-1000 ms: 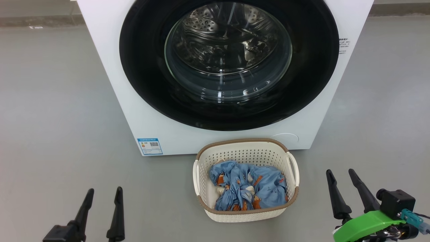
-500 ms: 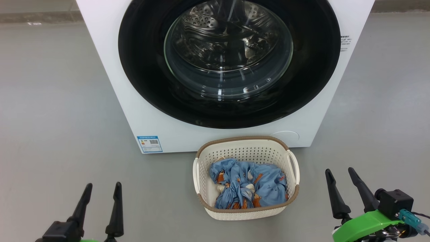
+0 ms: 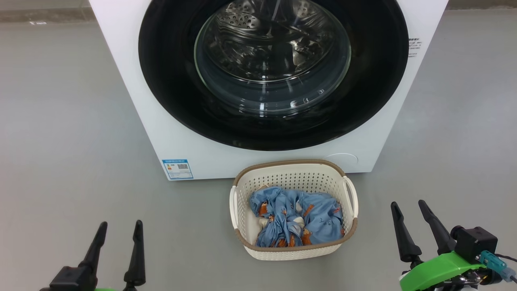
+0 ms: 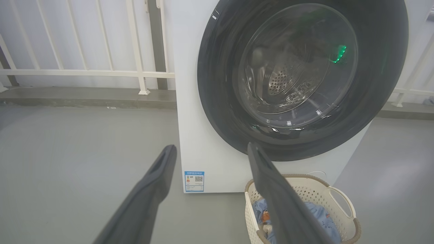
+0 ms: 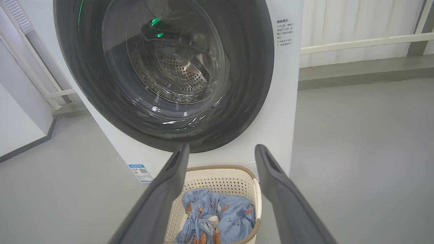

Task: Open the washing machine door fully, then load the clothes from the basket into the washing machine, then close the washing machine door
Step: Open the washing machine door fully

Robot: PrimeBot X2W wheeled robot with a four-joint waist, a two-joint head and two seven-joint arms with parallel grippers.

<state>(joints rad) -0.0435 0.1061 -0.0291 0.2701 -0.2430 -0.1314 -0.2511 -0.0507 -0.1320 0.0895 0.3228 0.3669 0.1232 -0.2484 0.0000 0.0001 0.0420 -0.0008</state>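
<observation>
Two grippers sit low in the head view, the left gripper [image 3: 121, 222] at 7 o'clock and the right gripper [image 3: 408, 202] at 5 o'clock, each with fingers spread apart and empty. At 6 o'clock the cream basket [image 3: 291, 163] stands on the grey floor [image 3: 72, 141], just before the white washing machine [image 3: 133, 81], with light blue clothes [image 3: 297, 222] heaped inside. The washing machine door [image 3: 169, 81] at 12 o'clock is shut. The left wrist view adds a white railing [image 4: 84, 72] at 10 o'clock. The right wrist view adds a printed notice [image 5: 284, 32] at 1 o'clock.
</observation>
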